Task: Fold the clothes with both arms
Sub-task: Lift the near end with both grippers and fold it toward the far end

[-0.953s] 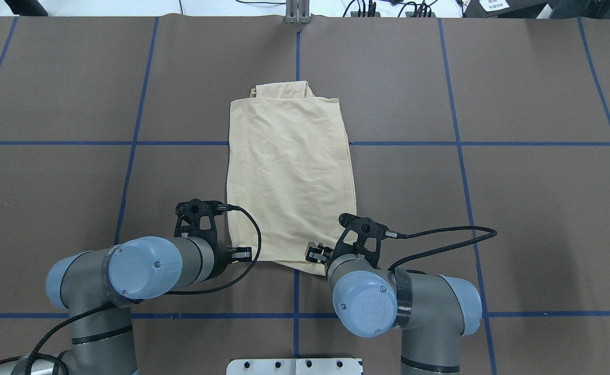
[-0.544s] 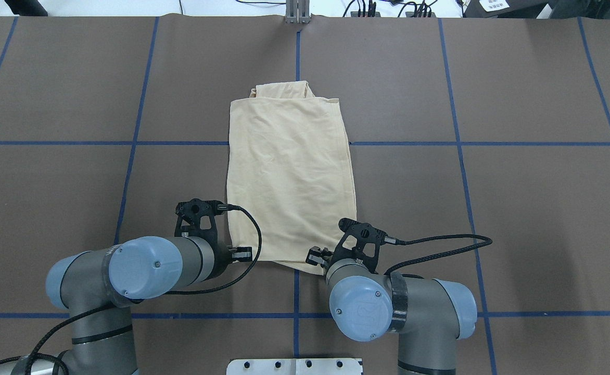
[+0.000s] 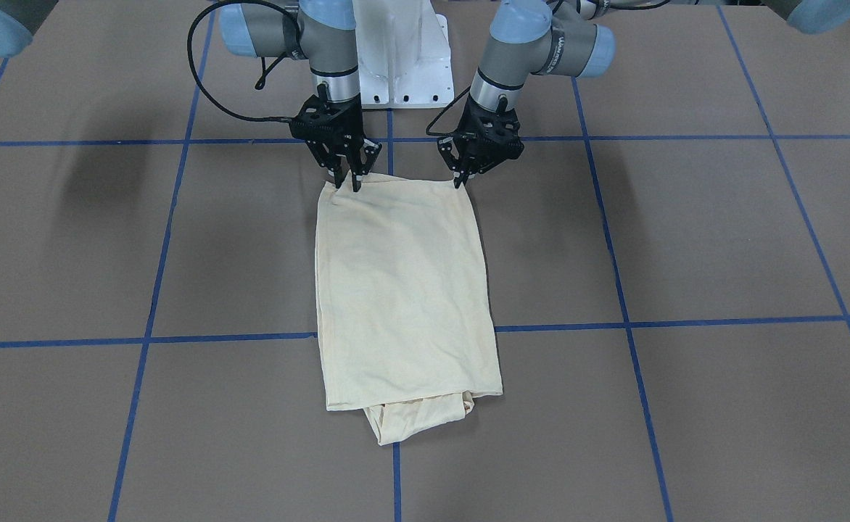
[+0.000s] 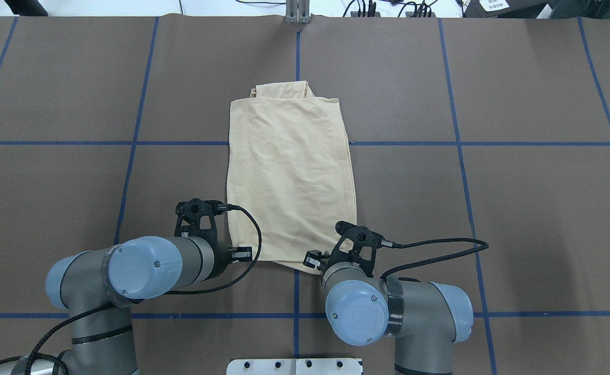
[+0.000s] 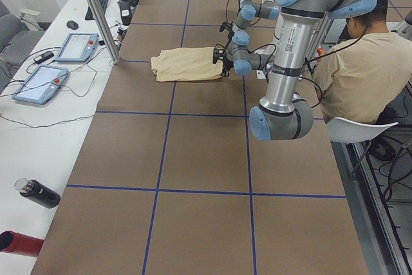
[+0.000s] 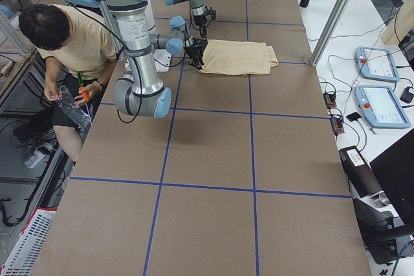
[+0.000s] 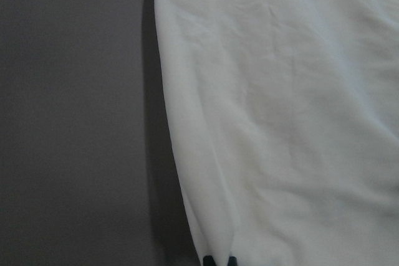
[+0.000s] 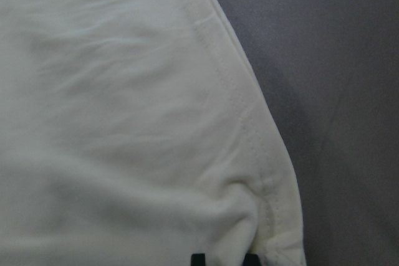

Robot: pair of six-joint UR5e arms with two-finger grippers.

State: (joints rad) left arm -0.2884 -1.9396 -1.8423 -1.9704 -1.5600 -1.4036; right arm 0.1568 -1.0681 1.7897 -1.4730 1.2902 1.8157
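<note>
Left hand (image 3: 461,181) grips and right hand (image 3: 347,184) is closing on shirt (image 3: 403,290) at its robot-side corners.

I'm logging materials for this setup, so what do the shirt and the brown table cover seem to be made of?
The shirt is likely a soft cotton-type knit, matte; it wrinkles finely, lies limp, and shows a stitched hem in the right wrist view. The table cover looks like matte brown paper or thin sheet, flat and glare-free; which is unclear.
</note>
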